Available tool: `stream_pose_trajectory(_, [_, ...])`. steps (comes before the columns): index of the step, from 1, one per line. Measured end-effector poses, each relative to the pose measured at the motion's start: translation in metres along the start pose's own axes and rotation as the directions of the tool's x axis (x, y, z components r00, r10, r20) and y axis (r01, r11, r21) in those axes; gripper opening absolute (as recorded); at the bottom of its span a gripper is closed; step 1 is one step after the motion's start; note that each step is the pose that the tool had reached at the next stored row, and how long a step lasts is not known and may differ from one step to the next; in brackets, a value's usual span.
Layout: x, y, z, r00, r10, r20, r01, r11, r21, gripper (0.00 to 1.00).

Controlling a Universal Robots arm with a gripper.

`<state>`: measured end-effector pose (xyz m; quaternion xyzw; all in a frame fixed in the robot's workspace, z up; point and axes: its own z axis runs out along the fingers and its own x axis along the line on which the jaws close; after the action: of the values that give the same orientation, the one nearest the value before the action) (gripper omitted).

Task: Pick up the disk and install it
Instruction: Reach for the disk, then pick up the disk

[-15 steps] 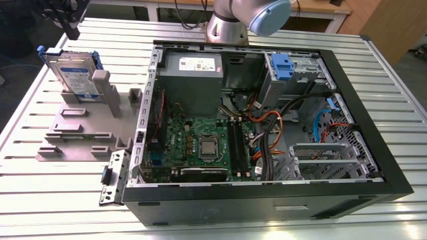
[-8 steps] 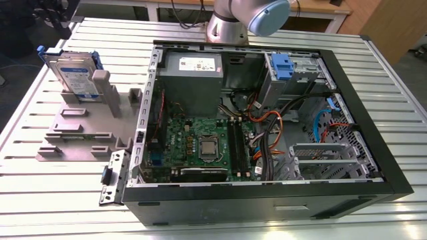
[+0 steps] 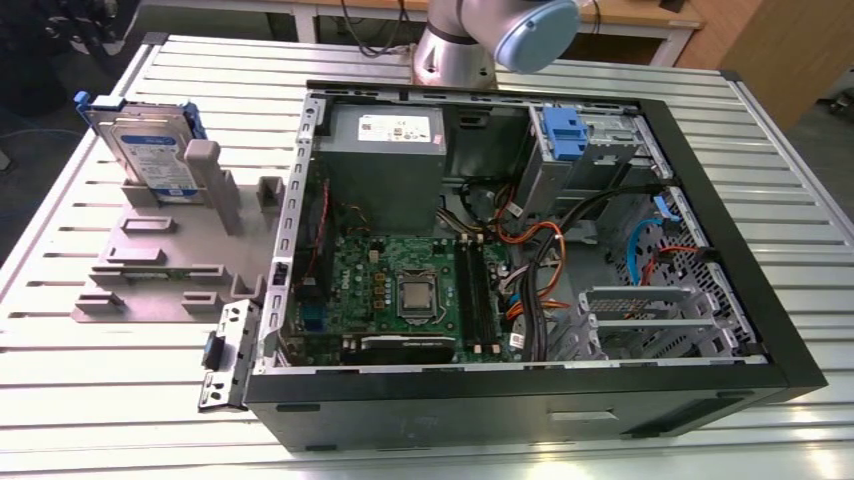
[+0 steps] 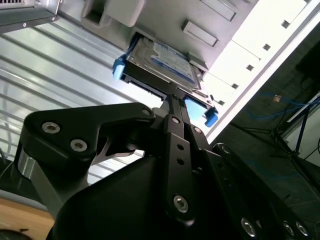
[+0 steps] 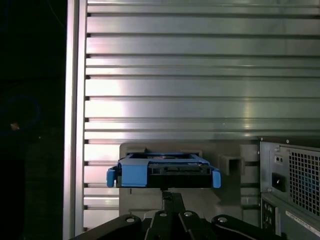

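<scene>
Blue-railed disk (image 3: 144,150) upright in grey stand (image 3: 154,272); tool (image 4: 169,98) pressed together, apart from it.

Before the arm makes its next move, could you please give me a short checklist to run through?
1. Disk upright in stand: ok.
2. Tool aimed at disk: ok.
3. Tool open for the grasp: not ok, jaws look shut.
4. Disk in tool: not ok, they are apart.
5. Case side open: ok.
</scene>
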<state>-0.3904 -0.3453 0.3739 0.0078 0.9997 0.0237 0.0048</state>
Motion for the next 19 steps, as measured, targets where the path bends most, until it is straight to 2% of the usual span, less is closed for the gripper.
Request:
stream_pose_trajectory(4, [0.0098, -0.0002, 0.0011, 0.9999, 0.014, 0.0008, -0.014, 0.9999, 0.0005, 0.11])
stream_pose_trajectory(9, [0.0186, -0.0003, 0.0013, 0.9999, 0.017, 0.0008, -0.017, 0.9999, 0.0006, 0.11])
stream_pose_trajectory(13, [0.0220, -0.0004, 0.0017, 0.9999, 0.017, 0.0009, -0.017, 0.9999, 0.0006, 0.11])
stream_pose_trajectory(19, [0.0227, -0.0004, 0.0021, 0.9999, 0.017, 0.0009, -0.017, 0.9999, 0.0006, 0.11])
